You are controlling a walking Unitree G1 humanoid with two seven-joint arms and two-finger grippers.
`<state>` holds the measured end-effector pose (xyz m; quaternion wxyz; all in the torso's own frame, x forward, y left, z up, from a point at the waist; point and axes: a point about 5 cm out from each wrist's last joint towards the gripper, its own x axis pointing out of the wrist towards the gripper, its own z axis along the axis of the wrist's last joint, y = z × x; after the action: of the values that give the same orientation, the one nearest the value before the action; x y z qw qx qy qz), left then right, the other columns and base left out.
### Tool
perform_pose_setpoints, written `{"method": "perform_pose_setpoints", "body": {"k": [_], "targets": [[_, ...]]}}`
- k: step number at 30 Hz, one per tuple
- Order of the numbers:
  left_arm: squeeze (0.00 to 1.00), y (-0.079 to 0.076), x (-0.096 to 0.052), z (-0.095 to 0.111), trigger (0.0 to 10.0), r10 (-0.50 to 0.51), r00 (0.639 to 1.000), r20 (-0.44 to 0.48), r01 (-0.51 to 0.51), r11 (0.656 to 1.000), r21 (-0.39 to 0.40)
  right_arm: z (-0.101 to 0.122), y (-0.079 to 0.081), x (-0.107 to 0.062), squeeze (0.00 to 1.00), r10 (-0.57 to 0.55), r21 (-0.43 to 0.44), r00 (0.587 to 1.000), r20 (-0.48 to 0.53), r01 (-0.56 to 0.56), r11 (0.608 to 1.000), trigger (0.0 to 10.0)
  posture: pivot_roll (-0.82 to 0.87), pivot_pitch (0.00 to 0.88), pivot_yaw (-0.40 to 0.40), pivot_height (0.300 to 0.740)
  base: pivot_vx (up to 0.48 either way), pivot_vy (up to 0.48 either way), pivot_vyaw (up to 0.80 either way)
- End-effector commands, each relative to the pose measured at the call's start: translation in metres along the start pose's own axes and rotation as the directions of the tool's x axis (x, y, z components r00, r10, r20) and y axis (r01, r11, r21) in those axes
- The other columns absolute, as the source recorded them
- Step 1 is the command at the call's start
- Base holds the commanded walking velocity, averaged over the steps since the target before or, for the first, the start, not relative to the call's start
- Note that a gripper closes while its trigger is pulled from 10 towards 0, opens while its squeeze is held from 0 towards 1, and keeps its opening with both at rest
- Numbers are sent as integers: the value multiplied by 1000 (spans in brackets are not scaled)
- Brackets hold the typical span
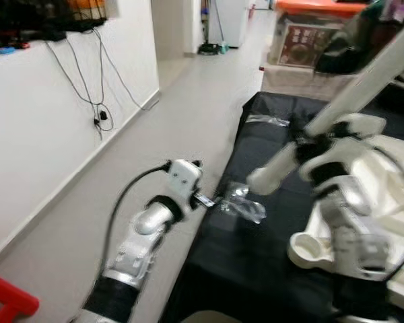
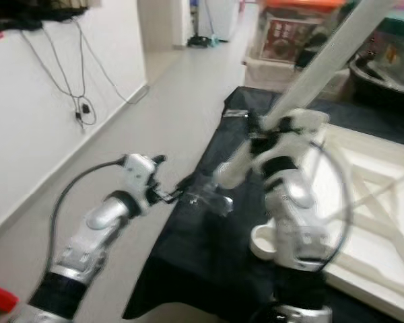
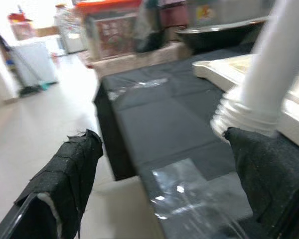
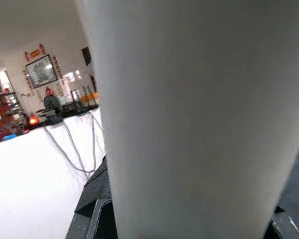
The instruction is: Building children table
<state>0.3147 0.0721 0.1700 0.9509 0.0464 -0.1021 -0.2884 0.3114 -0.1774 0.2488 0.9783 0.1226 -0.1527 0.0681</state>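
A long white table leg (image 1: 363,81) slants over the black mat (image 1: 256,269), and my right gripper (image 1: 316,145) is shut on its lower part. Its threaded end (image 3: 246,109) hangs just above the mat. The right wrist view looks along the leg (image 4: 189,119) at close range. The white tabletop (image 2: 370,202) lies upside down on the mat at the right, with a round socket (image 1: 310,249) at its near corner. My left gripper (image 1: 209,200) is open at the mat's left edge, right beside a clear plastic bag (image 1: 242,202). The bag (image 3: 194,189) lies on the mat below the padded fingers (image 3: 70,174).
A white wall with hanging cables (image 1: 94,101) runs along the left of a pale floor corridor (image 1: 188,101). Boxes with an orange lid (image 1: 310,40) stand behind the mat. A second plastic wrapper (image 1: 269,121) lies at the mat's far end. A red object (image 1: 7,299) sits at the bottom left.
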Motion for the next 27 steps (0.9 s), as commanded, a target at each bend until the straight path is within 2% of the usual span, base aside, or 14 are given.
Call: {"method": "perform_pose_setpoints", "body": {"k": [1,10,11,17,24,27], "targets": [[0,-4,0,1,10000,-6,1000,-4,6,1000,5,6,-6,-3,0,-27,-22,999,32,28,999,10000,50,0,-62,740,0,-480,0],[0,1,0,0,10000,28,999,-23,-28,1000,-4,6,-3,-2,0,26,-17,1000,16,-26,1000,10000,48,0,-62,740,0,-477,0],[0,1,0,1,10000,42,999,-22,-42,999,-7,6,-2,0,0,71,-7,997,5,-71,997,10000,50,0,-65,740,0,0,0],[0,2,-1,1,10000,63,998,-28,-63,998,-16,6,2,1,0,179,41,984,-12,-179,983,10000,54,0,-66,740,0,0,0],[0,0,-7,-4,10000,62,996,-59,-63,998,-24,12,-10,8,0,177,2,984,2,-177,984,10000,58,0,-72,740,0,0,0],[0,-1,-11,-7,10000,60,996,-70,-62,998,-23,14,-11,9,0,173,-1,985,13,-173,985,10000,62,0,-73,740,0,0,704]]}}
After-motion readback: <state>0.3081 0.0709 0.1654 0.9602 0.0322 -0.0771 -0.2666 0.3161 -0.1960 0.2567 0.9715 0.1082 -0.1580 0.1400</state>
